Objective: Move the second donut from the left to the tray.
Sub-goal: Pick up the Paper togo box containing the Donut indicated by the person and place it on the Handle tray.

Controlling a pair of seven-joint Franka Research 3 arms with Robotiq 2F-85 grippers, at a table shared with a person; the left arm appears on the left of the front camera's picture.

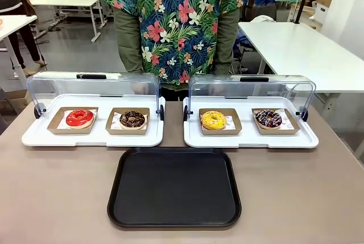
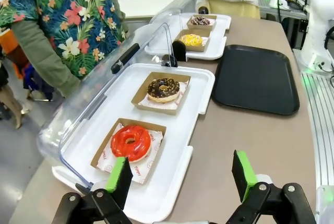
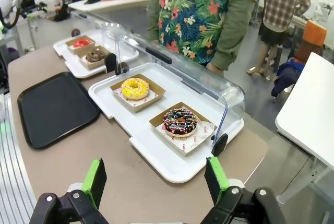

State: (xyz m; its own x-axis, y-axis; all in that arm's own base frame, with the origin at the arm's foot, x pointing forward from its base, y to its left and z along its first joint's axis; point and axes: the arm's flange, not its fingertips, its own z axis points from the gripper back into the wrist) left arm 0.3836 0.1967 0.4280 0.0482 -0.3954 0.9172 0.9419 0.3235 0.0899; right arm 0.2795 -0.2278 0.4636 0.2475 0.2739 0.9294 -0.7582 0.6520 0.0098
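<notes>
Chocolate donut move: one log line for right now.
chocolate donut: in left display case | black tray: no donut yet | left hand: open | right hand: open

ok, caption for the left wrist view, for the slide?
Open left gripper faces the white display tray: red-iced donut closest, chocolate donut behind it, black tray alongside.

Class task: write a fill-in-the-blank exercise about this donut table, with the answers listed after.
The chocolate-iced ring donut in a brown cardboard holder sits beside a neighbouring donut whose icing is ____.
The two white plastic display trays with clear lids hold ____ donuts altogether.
The left gripper has its jaws ____.
Missing words: red, four, open.
</notes>
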